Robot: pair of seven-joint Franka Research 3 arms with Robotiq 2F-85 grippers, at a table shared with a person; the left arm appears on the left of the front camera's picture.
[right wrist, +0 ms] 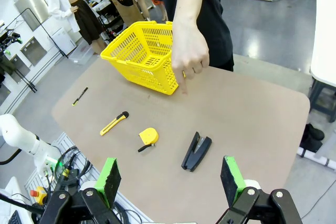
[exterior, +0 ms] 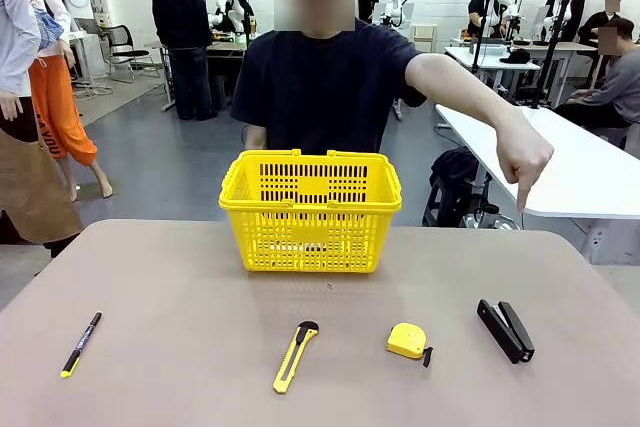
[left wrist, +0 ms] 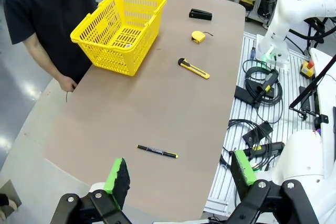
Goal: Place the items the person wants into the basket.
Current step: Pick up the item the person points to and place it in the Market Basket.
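Pointedly, the person's hand singles out a black hinged stapler, rigid, likely weighty, best pinched across its narrow middle; fingers of the left gripper and right gripper stand spread.

The brown table carries one bright yellow plastic shopping basket with perforated grid sides, one black stapler, one small rounded yellow tape measure, one long yellow-and-black utility knife and one thin black pen with a yellow tip.
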